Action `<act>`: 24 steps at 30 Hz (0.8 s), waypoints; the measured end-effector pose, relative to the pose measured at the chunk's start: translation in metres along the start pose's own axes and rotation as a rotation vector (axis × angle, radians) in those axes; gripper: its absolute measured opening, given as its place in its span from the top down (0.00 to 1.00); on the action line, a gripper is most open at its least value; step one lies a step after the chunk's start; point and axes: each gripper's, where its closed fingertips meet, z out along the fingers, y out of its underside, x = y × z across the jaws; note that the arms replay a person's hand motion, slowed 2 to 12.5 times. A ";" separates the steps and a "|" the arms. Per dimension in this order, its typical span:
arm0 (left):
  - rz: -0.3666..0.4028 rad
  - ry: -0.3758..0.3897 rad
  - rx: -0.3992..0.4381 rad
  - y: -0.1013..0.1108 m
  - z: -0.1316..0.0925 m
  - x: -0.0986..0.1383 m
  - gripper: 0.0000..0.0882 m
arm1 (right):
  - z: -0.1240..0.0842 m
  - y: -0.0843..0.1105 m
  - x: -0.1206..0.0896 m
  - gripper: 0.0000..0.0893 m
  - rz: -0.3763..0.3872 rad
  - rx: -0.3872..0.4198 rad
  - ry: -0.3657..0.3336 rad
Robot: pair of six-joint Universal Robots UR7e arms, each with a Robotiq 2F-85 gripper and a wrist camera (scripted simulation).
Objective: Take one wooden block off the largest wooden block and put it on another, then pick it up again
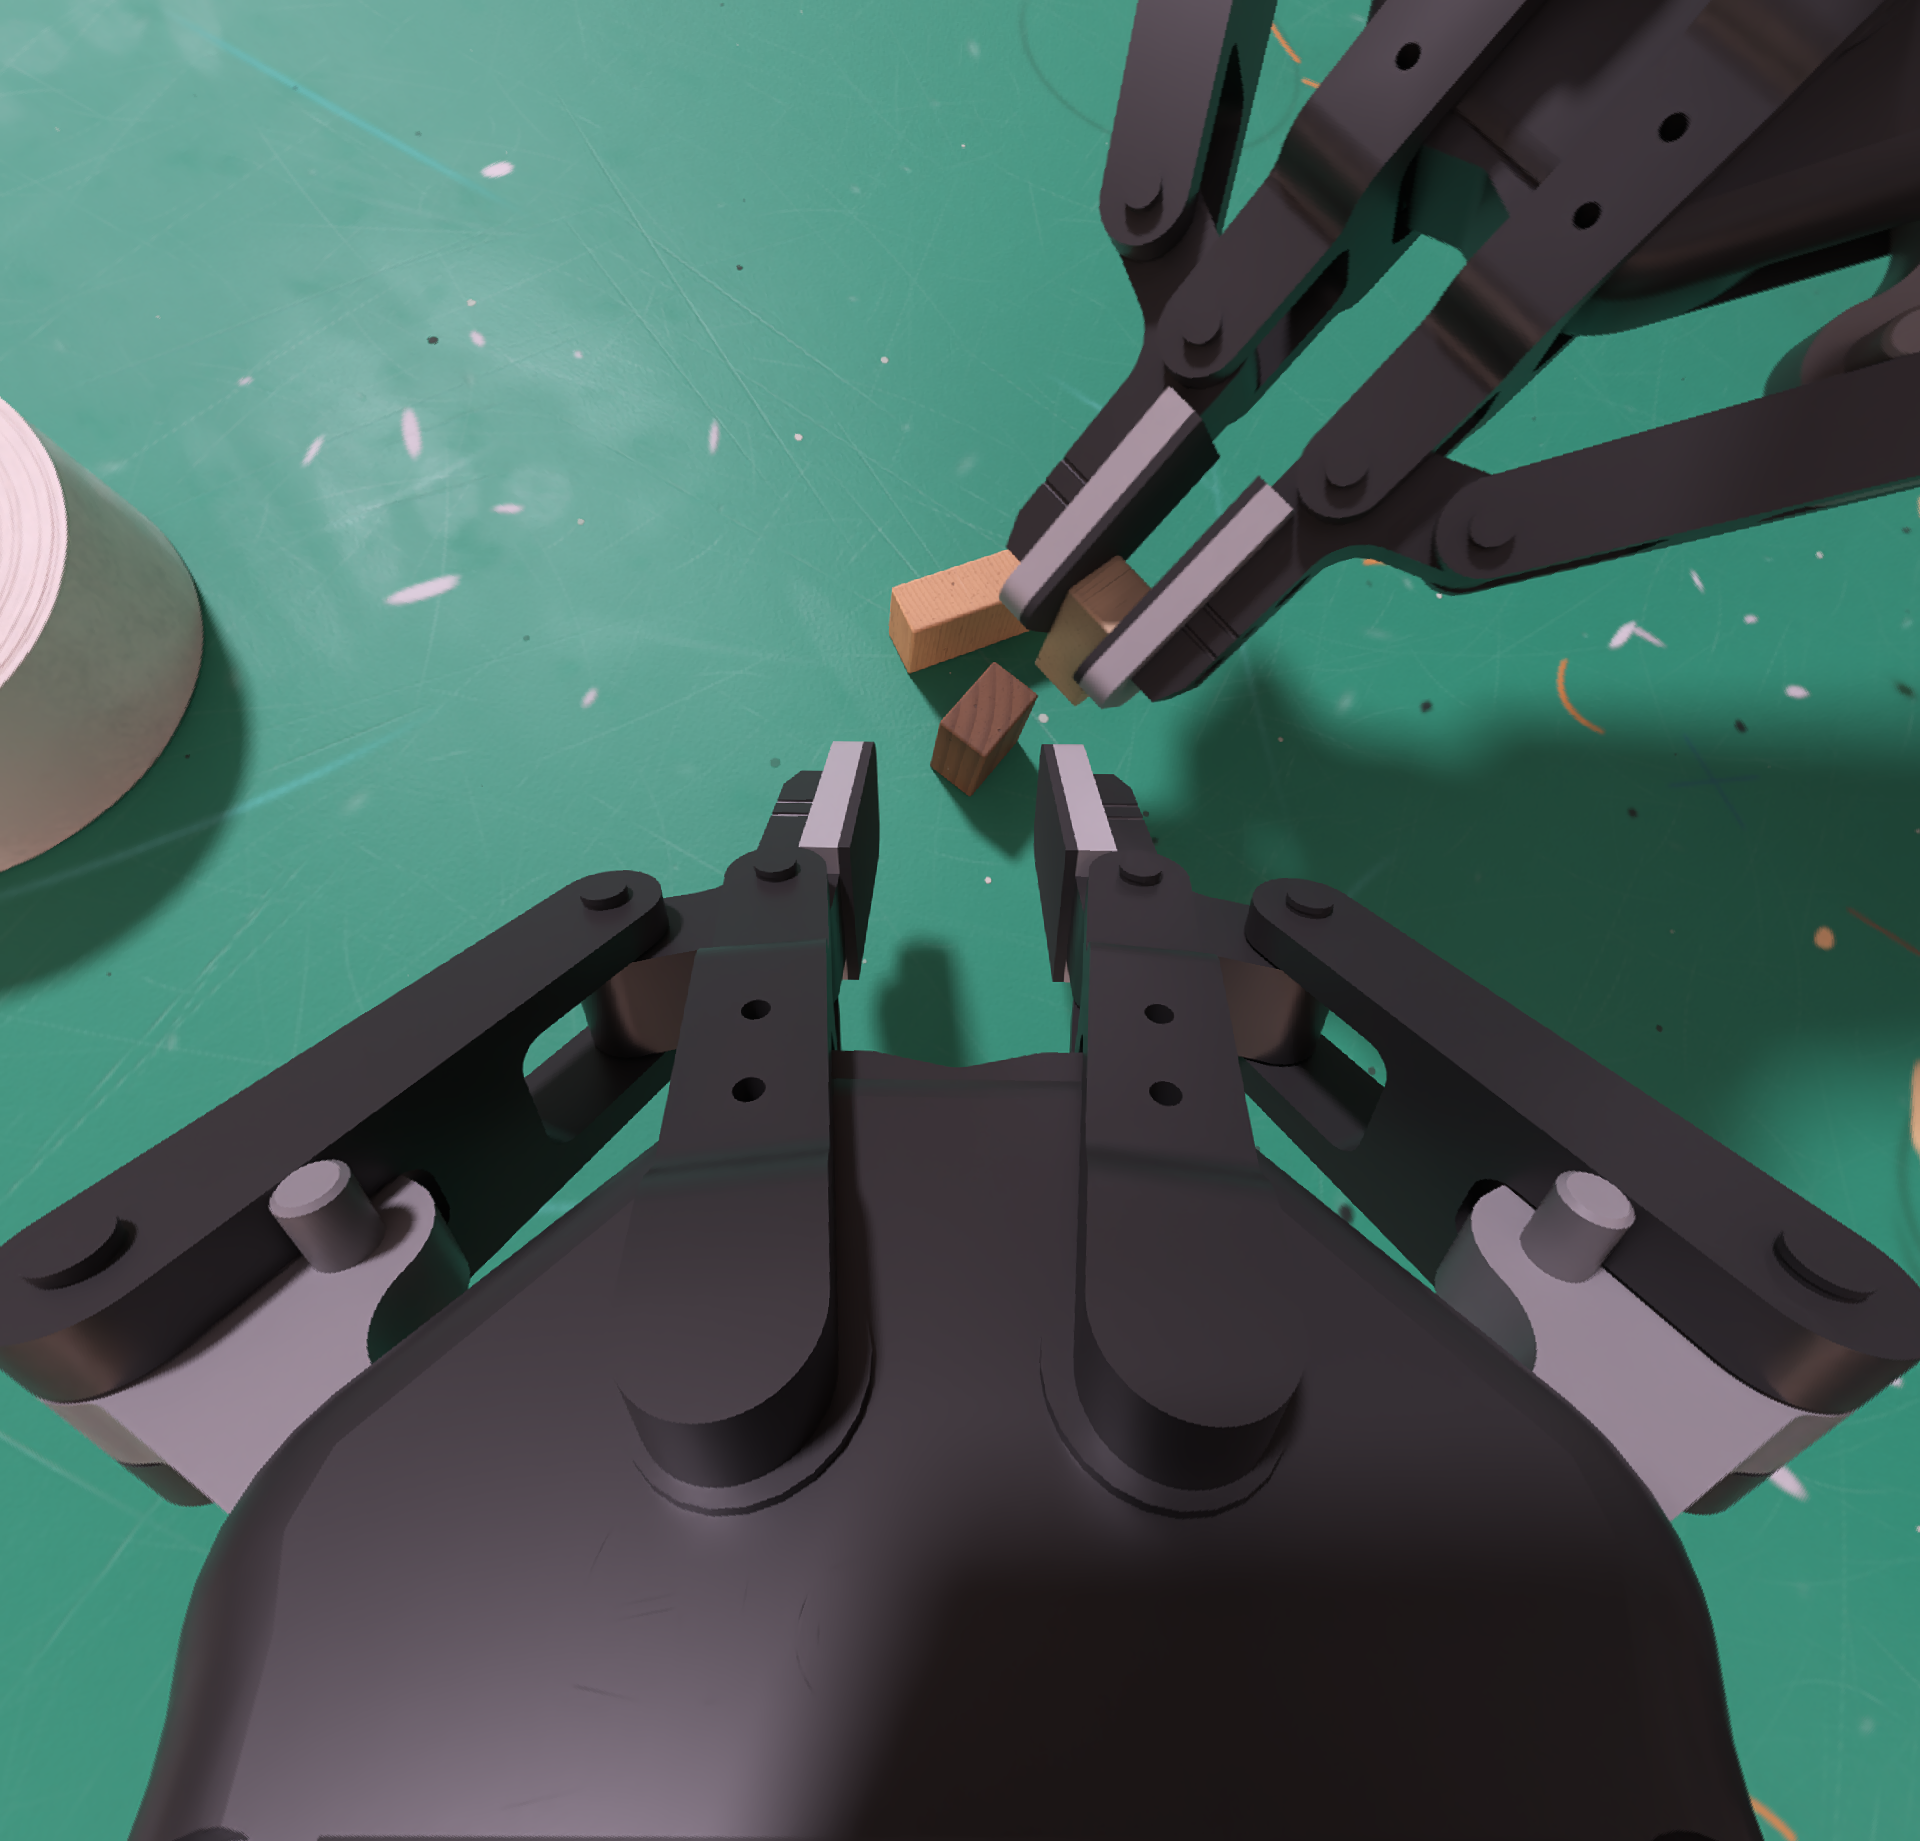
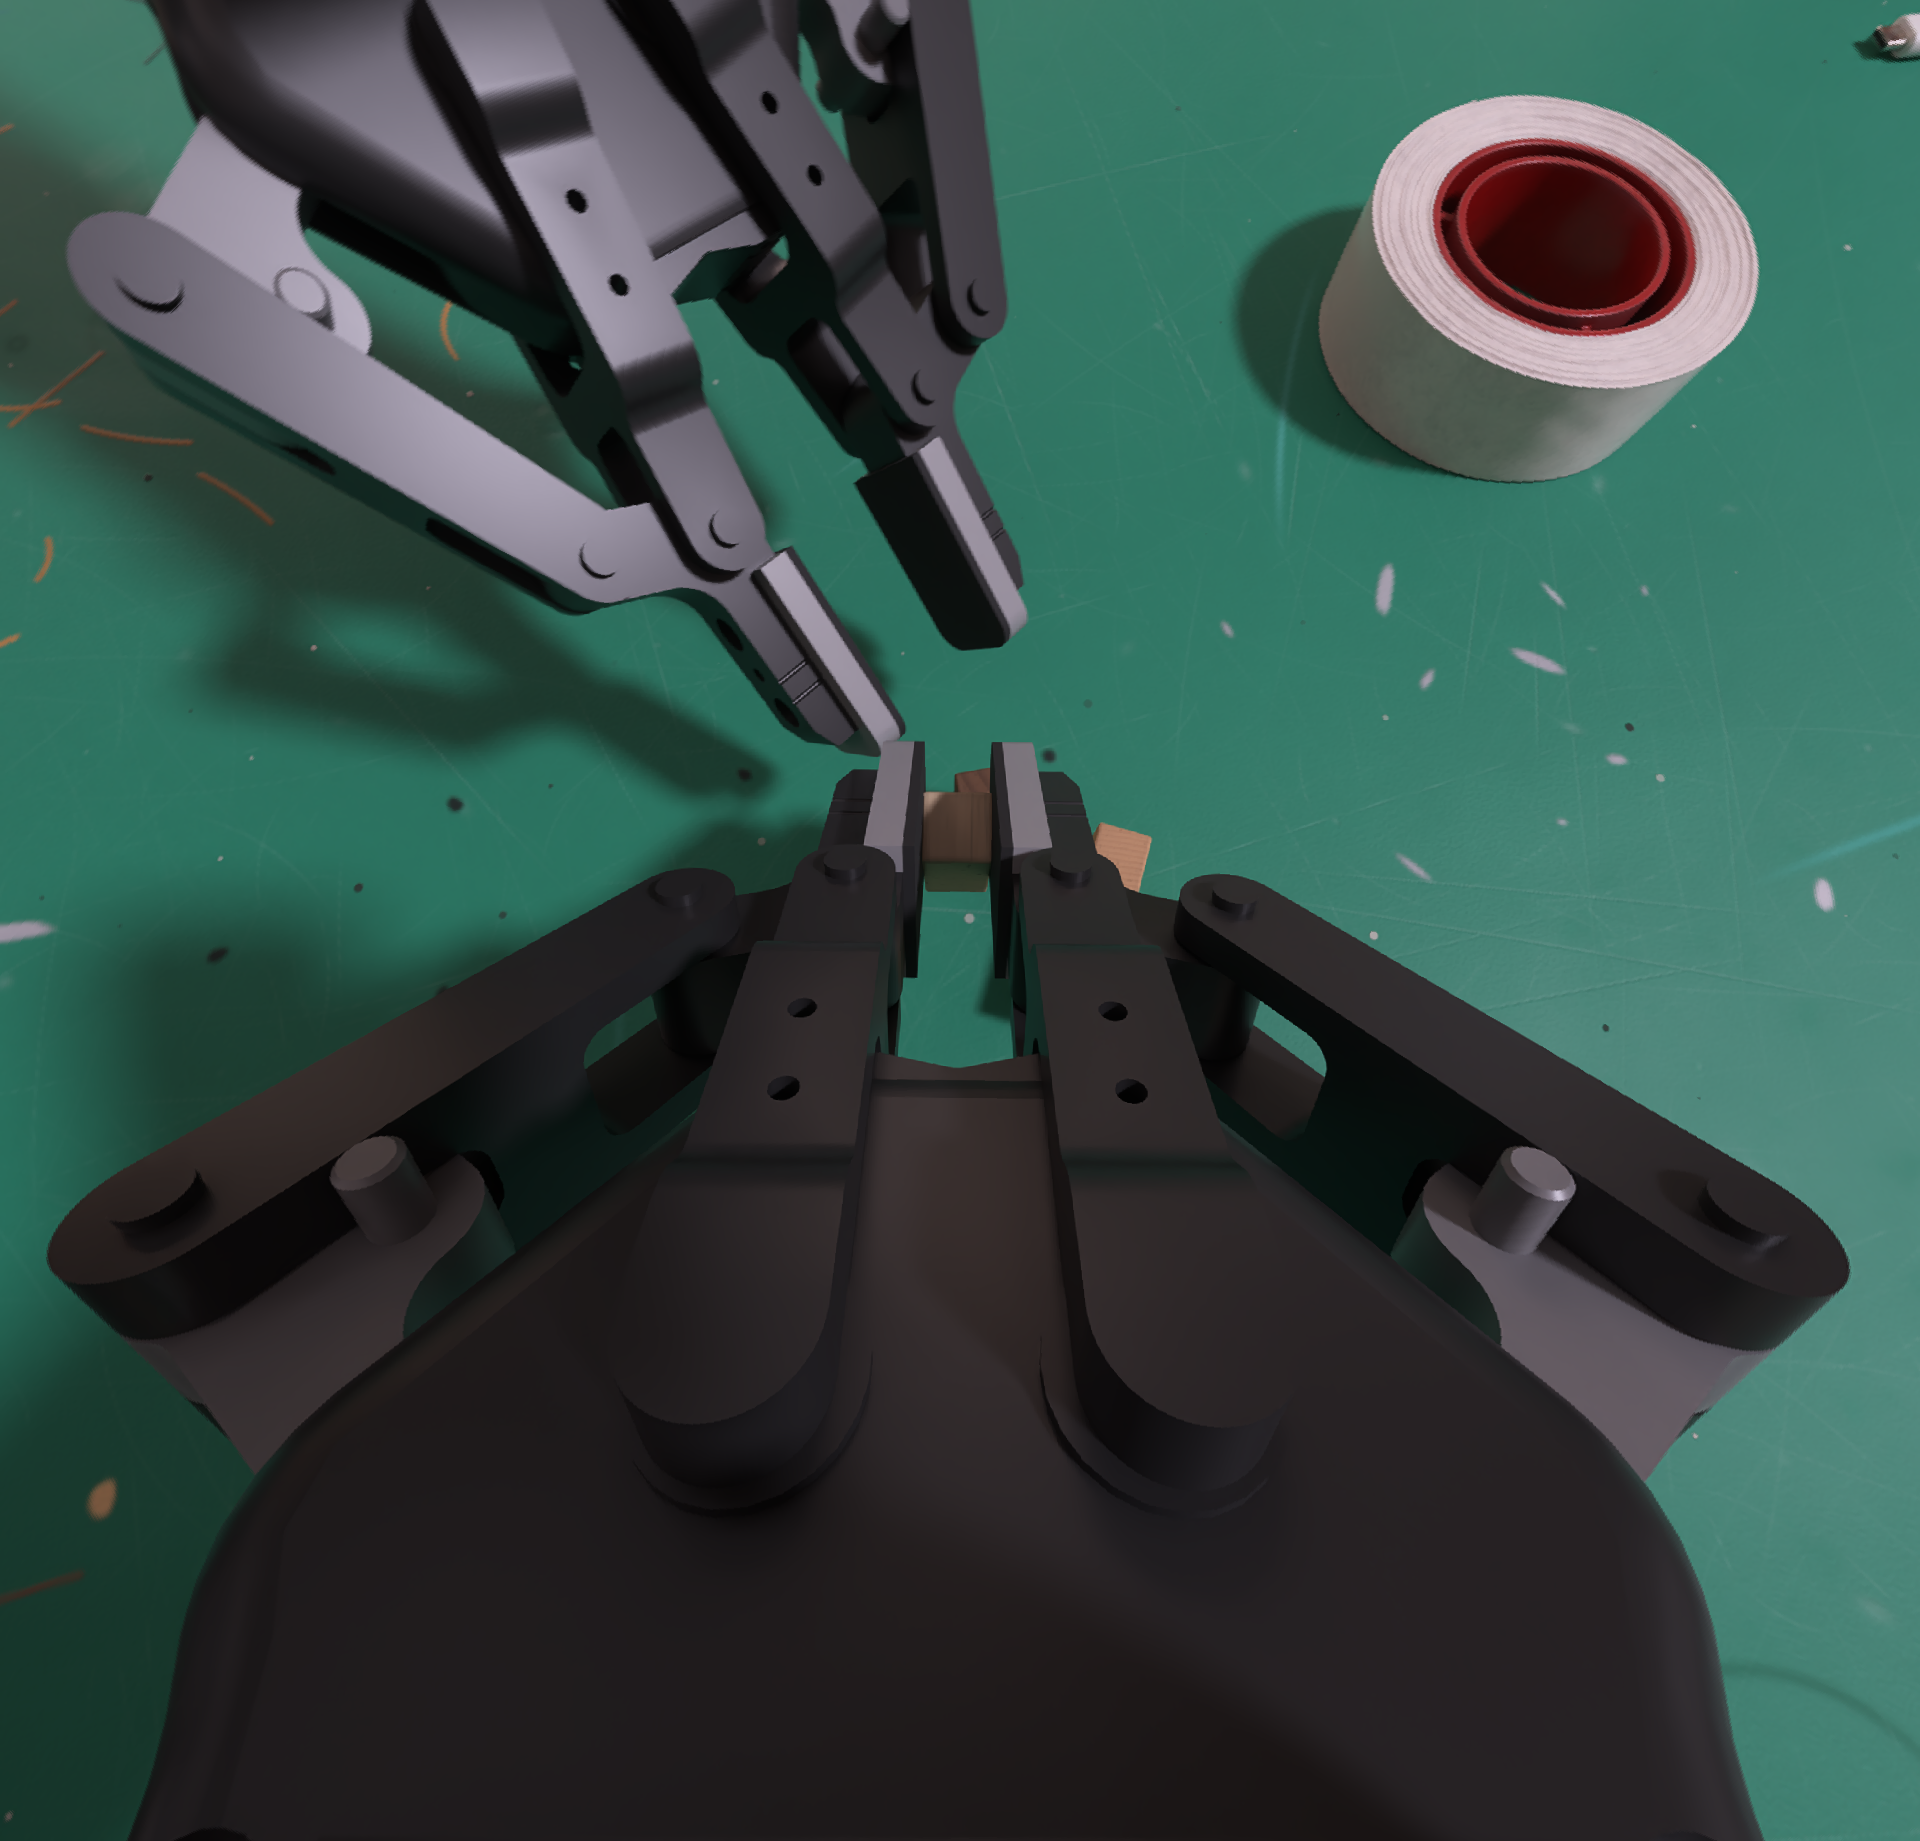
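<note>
— Though drawn in tight, not pressed fully together on the right pincer (image 2: 956,804): pinching the pale block (image 2: 951,837) across its flat flanks, low over the green desk (image 1: 623,233). Lifted or resting, cannot tell.

— And the left pincer (image 1: 961,768)?

— Spread, holding nothing, poised just short of the dark brown block (image 1: 982,726). Lying tilted on the desk, that one, a little apart from the others.

— Anything riding on the pale block?

— Looks like a darker brown piece (image 1: 1107,586) at its upper end, between the pads. Stacked there or merely behind, hard to say. Just beside, touching or nearly so, an orange-tan block (image 1: 951,607) flat on the desk.

— Handling?

— Probably light, stiff, dry wood with no give, so no call for a hard squeeze. Small and smooth-faced, so liable to twist or pop free if caught on a corner. Best taken on two parallel faces, mid-height, pads square to the grain.

— Containers?

— None as such. Only a white tape roll (image 2: 1507,368) well apart from the blocks, with a hollow red core (image 2: 1538,274) and nothing seen inside.
</note>
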 end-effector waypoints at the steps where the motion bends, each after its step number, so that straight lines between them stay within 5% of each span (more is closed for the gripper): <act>1: 0.007 0.001 -0.003 0.000 0.001 0.000 0.68 | -0.001 0.001 -0.001 0.88 -0.005 -0.001 -0.003; 24: 0.061 0.049 -0.027 0.000 0.004 0.003 0.65 | 0.004 0.009 -0.021 0.88 -0.068 -0.038 -0.043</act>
